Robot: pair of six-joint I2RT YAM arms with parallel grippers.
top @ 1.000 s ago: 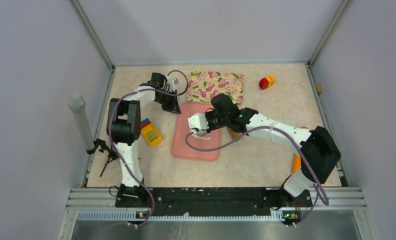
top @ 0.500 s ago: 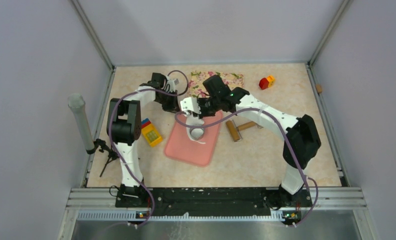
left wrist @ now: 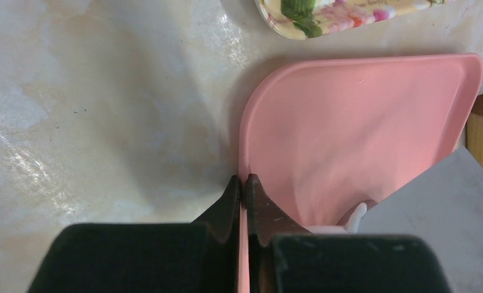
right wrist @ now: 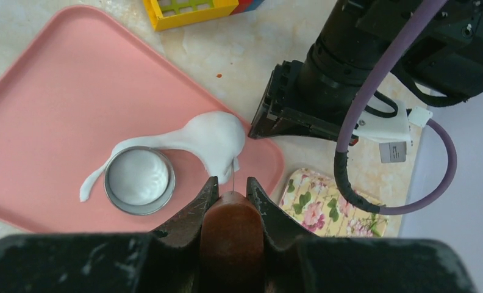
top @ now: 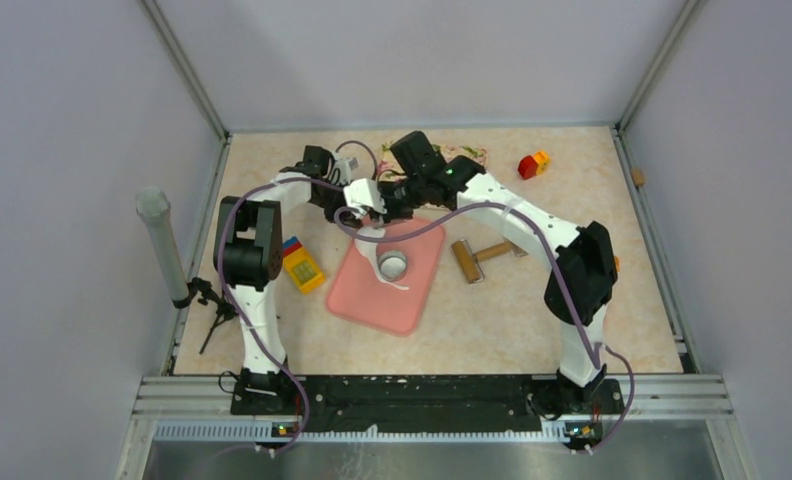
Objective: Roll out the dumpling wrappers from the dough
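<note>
The pink tray point(top: 372, 295) lies tilted on the table. My left gripper point(left wrist: 244, 182) is shut on the tray's edge point(left wrist: 241, 146) at its far left corner. An irregular white sheet of dough point(right wrist: 214, 137) lies on the tray, with a thin tail curling round a silver cup. Inside the cup is something white. My right gripper point(right wrist: 232, 186) hovers above the dough, shut on a brown wooden handle point(right wrist: 232, 232) whose thin pin points at the dough's near edge.
A wooden rolling pin point(top: 480, 257) lies right of the pink tray. A floral tray point(right wrist: 321, 204) sits behind the pink tray, mostly under my right arm. A yellow block toy point(top: 302, 265) is left of the pink tray, a red-and-yellow toy point(top: 533, 163) at the far right.
My right arm swung left and away toward the pink tray's far corner, uncovering the rolling pin. The pink tray turned to a tilted position. The left gripper stayed put.
</note>
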